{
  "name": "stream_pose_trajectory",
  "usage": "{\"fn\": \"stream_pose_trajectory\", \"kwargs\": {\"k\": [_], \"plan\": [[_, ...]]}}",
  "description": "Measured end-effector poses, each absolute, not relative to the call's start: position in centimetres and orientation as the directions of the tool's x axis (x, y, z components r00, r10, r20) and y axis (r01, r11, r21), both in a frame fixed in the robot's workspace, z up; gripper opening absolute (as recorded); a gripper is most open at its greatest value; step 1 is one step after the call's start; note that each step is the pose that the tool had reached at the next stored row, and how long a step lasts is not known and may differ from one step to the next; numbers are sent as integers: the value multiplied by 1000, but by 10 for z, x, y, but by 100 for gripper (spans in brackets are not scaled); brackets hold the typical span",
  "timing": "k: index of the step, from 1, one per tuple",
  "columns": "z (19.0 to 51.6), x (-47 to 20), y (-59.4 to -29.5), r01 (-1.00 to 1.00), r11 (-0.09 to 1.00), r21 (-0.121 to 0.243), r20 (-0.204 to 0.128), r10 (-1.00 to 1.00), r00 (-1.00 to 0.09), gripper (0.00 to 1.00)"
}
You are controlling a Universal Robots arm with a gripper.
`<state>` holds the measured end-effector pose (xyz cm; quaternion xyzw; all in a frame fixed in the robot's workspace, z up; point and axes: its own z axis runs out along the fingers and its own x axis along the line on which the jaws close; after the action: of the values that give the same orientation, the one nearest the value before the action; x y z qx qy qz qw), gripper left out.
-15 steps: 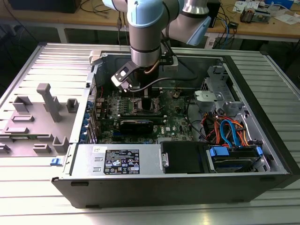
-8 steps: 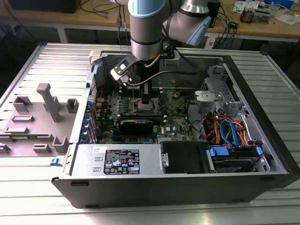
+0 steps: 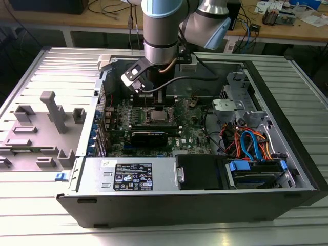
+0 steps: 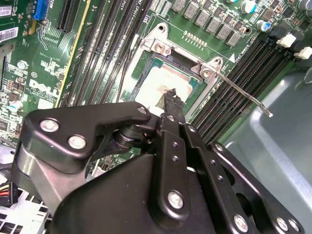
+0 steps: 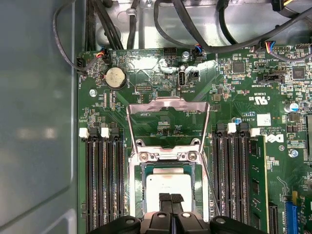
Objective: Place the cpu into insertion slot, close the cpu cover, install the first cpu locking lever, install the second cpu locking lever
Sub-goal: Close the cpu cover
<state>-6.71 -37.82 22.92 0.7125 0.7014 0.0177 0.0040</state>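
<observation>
The cpu (image 5: 168,183), a flat square with a pale silvery top, lies inside the insertion slot (image 5: 140,187) on the green motherboard (image 5: 234,97). In the second wrist view the cpu (image 4: 163,78) shows just beyond my fingertips. The cpu cover (image 5: 168,101) stands raised on its hinge, and the board shows through its window. My gripper (image 5: 170,198) hovers over the chip's near edge with its two black fingers pressed together and nothing between them. One thin locking lever (image 4: 243,95) sticks out unlatched beside the socket. In the exterior view the gripper (image 3: 154,102) reaches down into the case above the socket (image 3: 156,116).
Long black memory slots (image 5: 102,185) flank the socket on both sides. Black cables (image 5: 195,29) cross above the board. The case wall (image 5: 34,122) stands close by. A drive bay with blue and orange cables (image 3: 251,146) and a power supply (image 3: 133,177) sit inside the case.
</observation>
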Motion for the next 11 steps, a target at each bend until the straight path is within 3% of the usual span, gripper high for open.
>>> {"fn": "stream_pose_trajectory", "kwargs": {"k": [11], "plan": [[233, -67, -378, 999, -16, 31, 19, 1000, 15, 11]]}}
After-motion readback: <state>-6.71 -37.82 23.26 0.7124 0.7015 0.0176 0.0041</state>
